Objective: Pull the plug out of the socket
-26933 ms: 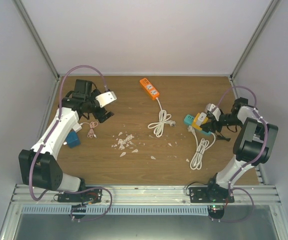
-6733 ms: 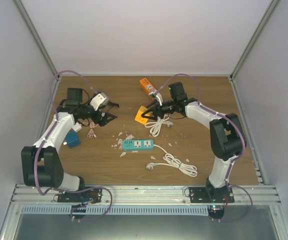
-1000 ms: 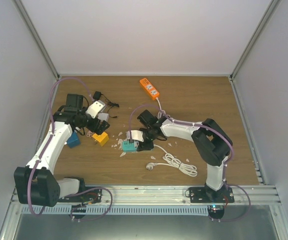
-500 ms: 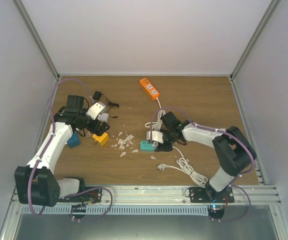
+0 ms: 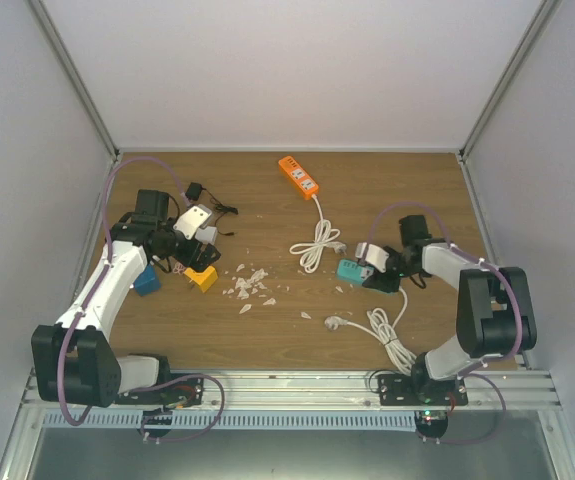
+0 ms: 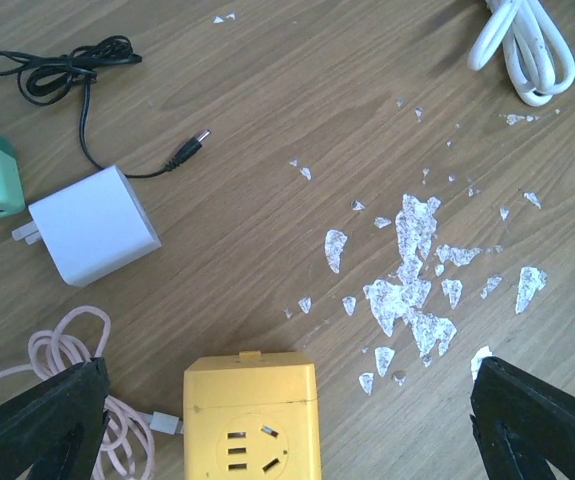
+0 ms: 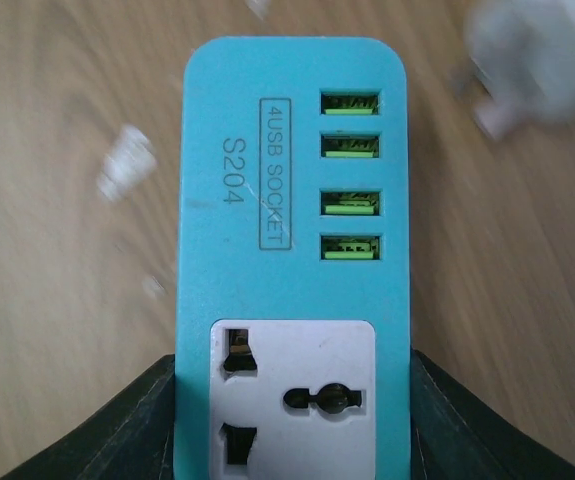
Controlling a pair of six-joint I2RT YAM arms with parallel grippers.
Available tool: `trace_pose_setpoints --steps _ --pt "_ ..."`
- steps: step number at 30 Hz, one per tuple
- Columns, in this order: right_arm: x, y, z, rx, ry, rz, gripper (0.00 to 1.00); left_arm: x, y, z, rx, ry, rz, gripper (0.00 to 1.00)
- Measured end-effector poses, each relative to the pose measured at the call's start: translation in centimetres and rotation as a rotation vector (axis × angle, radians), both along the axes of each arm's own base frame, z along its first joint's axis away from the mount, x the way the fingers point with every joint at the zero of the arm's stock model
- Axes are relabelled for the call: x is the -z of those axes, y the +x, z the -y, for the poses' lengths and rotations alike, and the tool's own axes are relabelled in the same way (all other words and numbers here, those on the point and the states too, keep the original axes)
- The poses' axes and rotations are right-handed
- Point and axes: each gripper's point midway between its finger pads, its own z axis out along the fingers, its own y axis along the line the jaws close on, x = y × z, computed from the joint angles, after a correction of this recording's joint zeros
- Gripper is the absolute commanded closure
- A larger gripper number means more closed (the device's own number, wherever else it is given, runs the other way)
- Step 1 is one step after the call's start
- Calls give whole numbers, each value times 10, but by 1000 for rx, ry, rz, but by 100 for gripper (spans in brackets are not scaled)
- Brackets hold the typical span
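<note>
Teal, round-cornered strip (image 7: 292,200) with four USB slots lies flat on the wooden counter (image 5: 267,330) toward its right edge, with bare wood on its near side. Its white cord (image 5: 392,335) runs nearward to a loose plug (image 5: 337,321). Right pincer (image 5: 365,274) clamps the strip's sides, arm folded low. Left pincer (image 5: 189,258) hangs spread wide over a yellow cube (image 6: 252,420) at the left.

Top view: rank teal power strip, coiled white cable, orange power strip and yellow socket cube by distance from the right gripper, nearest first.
1. teal power strip: clamped in the right gripper.
2. coiled white cable: just to its left, slightly farther back.
3. orange power strip: at the back, centre.
4. yellow socket cube: far over on the left.
</note>
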Motion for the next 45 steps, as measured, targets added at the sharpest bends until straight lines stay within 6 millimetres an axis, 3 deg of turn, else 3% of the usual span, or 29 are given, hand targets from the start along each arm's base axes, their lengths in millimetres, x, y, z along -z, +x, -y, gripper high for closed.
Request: trace_pose_setpoints --steps 3,7,15,32,37,45 --pt "1 11 37 105 9 -32 72 2 0 1 4 -6 -7 1" --pt "0 31 68 207 24 -71 71 0 0 4 14 -21 -6 1" --pt "-2 110 97 411 37 -63 71 -2 7 10 34 -47 -5 1" --pt "-14 294 133 704 130 68 68 -4 11 12 41 -49 7 1" --pt "-18 325 130 745 166 101 60 -2 11 12 40 -49 1 1" --pt "-22 340 116 770 201 109 29 -4 15 12 39 -49 13 1"
